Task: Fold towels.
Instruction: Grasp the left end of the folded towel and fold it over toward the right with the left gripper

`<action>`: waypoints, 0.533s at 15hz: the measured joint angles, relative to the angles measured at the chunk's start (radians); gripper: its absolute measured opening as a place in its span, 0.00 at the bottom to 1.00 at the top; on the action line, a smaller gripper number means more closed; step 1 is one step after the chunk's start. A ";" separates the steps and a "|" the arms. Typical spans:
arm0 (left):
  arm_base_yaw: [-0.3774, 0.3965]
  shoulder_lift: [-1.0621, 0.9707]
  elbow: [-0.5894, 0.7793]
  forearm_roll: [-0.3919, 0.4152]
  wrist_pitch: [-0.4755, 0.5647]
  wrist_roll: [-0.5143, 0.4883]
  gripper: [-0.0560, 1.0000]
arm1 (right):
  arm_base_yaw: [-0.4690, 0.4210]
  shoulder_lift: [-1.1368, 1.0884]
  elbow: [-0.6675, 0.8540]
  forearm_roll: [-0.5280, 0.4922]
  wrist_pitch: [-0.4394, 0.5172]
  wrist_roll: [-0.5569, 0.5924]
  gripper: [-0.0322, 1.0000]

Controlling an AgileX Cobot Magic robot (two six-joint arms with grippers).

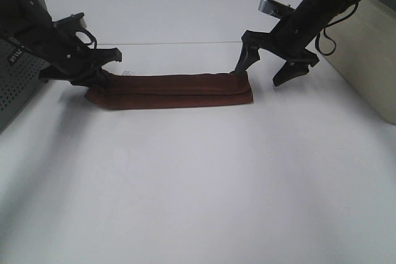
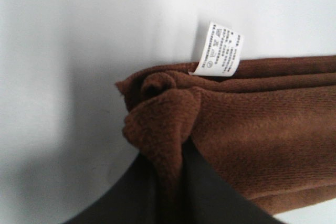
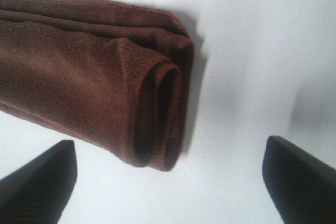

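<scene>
The maroon towel lies on the white table as a long, narrow folded strip running left to right. My left gripper is shut on the towel's left end; in the left wrist view the cloth is bunched and pinched between the dark fingers, with the white tag just past them. My right gripper is open, its two fingers spread at the towel's right end, one fingertip touching or nearly touching it. In the right wrist view the layered folded end lies free between the open fingers.
A grey perforated box stands at the left table edge behind the left arm. A beige box stands at the right edge beside the right arm. The white table stretches bare in front of the towel.
</scene>
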 joint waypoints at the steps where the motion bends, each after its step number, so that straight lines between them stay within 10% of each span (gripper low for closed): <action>1: 0.014 -0.026 -0.011 0.026 0.022 0.000 0.12 | 0.000 0.000 -0.003 -0.002 0.001 0.000 0.90; 8: -0.030 -0.116 -0.186 0.101 0.190 -0.104 0.12 | 0.000 -0.029 -0.003 -0.008 0.035 0.000 0.90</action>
